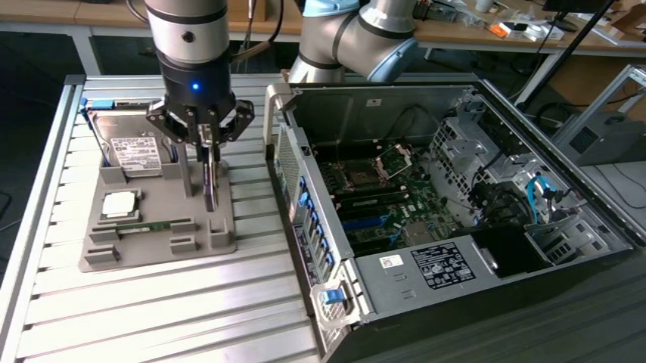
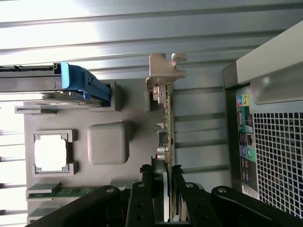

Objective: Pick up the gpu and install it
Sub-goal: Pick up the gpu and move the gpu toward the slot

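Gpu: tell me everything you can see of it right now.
The gpu is a thin flat card, tan board with small components and a silvery metal bracket at one end. It stands upright on edge over the grey holder tray. The gripper is closed on its two faces. Whether its lower edge sits in the tray is unclear.

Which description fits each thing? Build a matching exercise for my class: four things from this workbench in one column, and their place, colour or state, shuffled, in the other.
Things
1. gpu
2. hard drive
3. memory stick
4. computer case

Descriptions
A. green, lying flat in the grey holder
B. side open, on the exterior view's right
C. on edge, clamped in the gripper
D. silver box, white label facing sideways

Pairs: 1-C, 2-D, 3-A, 4-B
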`<control>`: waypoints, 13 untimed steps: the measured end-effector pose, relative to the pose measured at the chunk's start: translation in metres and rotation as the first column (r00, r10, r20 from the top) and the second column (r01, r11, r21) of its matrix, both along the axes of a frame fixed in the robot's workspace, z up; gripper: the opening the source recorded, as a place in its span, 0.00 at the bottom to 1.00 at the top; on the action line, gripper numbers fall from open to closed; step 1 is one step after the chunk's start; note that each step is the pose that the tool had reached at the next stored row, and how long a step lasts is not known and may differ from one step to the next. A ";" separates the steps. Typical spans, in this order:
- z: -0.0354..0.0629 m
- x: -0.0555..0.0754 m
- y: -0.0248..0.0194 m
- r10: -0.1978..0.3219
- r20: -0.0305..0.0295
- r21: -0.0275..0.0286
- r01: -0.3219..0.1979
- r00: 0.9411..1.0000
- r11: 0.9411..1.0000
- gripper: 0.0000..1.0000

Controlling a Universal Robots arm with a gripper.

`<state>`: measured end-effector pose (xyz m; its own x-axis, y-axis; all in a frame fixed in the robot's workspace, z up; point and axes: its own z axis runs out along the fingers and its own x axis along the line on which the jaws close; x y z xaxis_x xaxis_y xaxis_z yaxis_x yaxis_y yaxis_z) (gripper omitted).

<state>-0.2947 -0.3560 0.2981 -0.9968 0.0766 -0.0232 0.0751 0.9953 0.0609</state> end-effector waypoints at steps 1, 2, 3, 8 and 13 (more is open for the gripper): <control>0.0007 0.000 0.0000 0.000 0.000 0.000 0.000 1.000 1.000 0.27; 0.0009 0.000 0.0000 0.000 0.000 0.000 0.000 1.000 1.000 0.27; 0.0010 0.000 0.0000 0.000 0.000 0.000 0.000 1.000 1.000 0.27; 0.0019 0.000 0.0000 0.000 0.000 0.000 0.000 1.000 1.000 0.27; 0.0029 0.000 0.0000 0.000 0.000 0.000 0.000 1.000 1.000 0.27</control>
